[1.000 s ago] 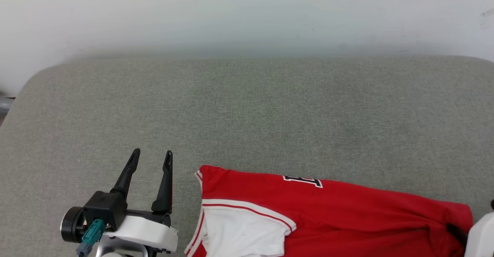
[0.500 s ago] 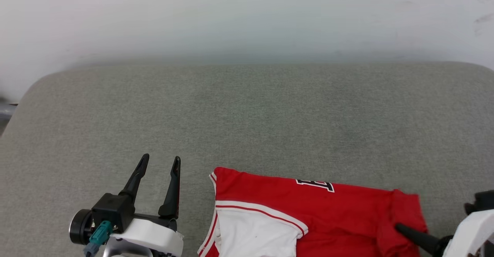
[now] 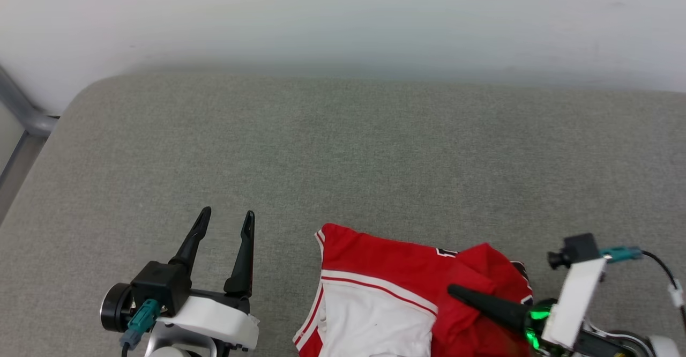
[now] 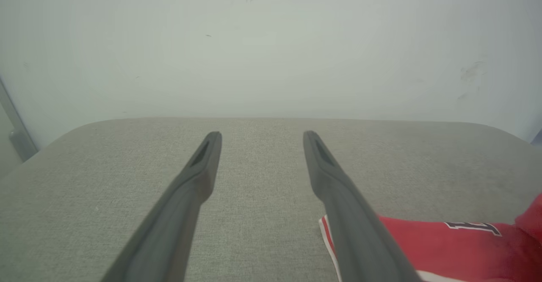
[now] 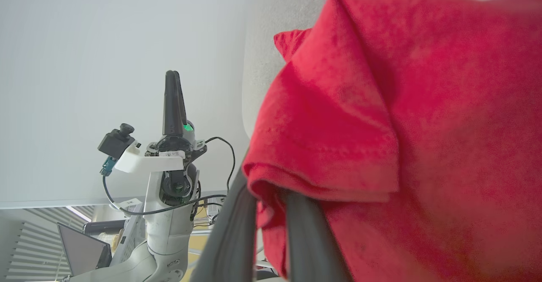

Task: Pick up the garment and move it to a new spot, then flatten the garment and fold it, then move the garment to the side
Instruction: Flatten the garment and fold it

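The garment lies at the near edge of the grey upholstered surface, its long axis running left to right across the head view. The white sleeve and striped trim are at its left end. Its right end is lifted and doubled back over the red body toward that sleeve.

The right gripper has that end. In the right wrist view its 2 fingers are pinched on a folded red hem, with the cloth draping over them. It reaches in from the right and points leftward along the long axis, so I judge it to be carrying the fold straight along the length.

The left gripper hovers with fingers spread and nothing between them. It points toward the pale wall. The striped edge lies just to its right, not touching.
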{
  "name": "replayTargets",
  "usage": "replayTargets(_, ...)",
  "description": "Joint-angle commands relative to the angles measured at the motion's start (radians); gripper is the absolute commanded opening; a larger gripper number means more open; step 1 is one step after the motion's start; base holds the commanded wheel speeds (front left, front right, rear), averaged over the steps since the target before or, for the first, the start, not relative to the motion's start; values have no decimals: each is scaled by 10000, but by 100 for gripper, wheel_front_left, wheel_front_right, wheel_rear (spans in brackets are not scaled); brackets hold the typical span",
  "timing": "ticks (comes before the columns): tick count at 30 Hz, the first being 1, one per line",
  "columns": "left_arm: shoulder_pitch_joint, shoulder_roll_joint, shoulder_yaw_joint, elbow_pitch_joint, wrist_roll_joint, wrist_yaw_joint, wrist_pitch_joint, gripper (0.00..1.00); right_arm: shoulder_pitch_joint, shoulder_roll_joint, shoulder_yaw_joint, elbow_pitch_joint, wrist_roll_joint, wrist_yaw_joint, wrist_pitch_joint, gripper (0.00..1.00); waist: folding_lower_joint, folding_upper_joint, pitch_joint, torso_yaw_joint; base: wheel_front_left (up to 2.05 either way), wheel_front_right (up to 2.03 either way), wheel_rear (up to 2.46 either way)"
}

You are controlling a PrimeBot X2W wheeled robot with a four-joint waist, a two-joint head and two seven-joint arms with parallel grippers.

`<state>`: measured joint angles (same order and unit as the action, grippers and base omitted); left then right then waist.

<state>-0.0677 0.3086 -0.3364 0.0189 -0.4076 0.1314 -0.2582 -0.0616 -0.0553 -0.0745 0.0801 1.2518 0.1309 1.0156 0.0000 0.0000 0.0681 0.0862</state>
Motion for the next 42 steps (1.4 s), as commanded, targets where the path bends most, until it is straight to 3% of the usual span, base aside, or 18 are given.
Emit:
replayTargets(1, -144, -10, 8, -16, 13, -26, 1, 100, -179, 62, 147, 52, 82, -5, -81, 0, 0, 0, 133, 121, 0, 0, 0)
replayTargets(8, -451, -169, -58, 73, 37, -81, -28, 100, -927, 56, 2278, 783, 407, -5, -1029, 0, 0, 0, 682, 503, 0, 0, 0)
replayTargets(14, -660, -321, -44, 188, 102, -133, -60, 100, -1331, 54, 3279, 1537, 44, -4, -1944, 0, 0, 0, 1056, 664, 0, 0, 0)
replayTargets(15, -682, -354, -35, 208, 103, -142, -62, 100, -1378, 54, 3391, 1625, 58, -4, -2073, 20, 0, 0, 1094, 667, 0, 0, 0)
replayTargets(16, -707, -386, -30, 235, 122, -139, -66, 100, -1421, 54, 3488, 1708, 47, -4, -2199, 51, 0, 0, 1124, 666, 0, 0, 0)
replayTargets(17, -735, -411, -20, 256, 136, -153, -70, 100, -1464, 55, 3588, 1756, 56, -4, -2273, 100, 0, 0, 1150, 658, 0, 0, 0)
replayTargets(21, -819, -491, 18, 332, 191, -224, -80, 100, -1669, -47, 3942, 1733, 132, -4, -2516, 100, 0, 0, 1191, 596, 0, 0, 0)
replayTargets(28, -708, -556, 87, 424, 275, -268, -86, 100, -1848, -614, 4523, 582, -289, -4, -3660, 100, 0, 0, 934, 356, 0, 0, 0)
replayTargets(35, -447, -501, 201, 466, 311, -275, -86, 100, -1769, -1714, 4630, -147, -2201, -4, -5942, 100, 0, 0, 555, 33, 0, 0, 0)
replayTargets(42, -187, -419, 285, 518, 259, -174, -68, 100, -1126, -2383, 3098, 90, -4625, -5, -7744, 100, 0, 0, 153, -301, 0, 0, 0)
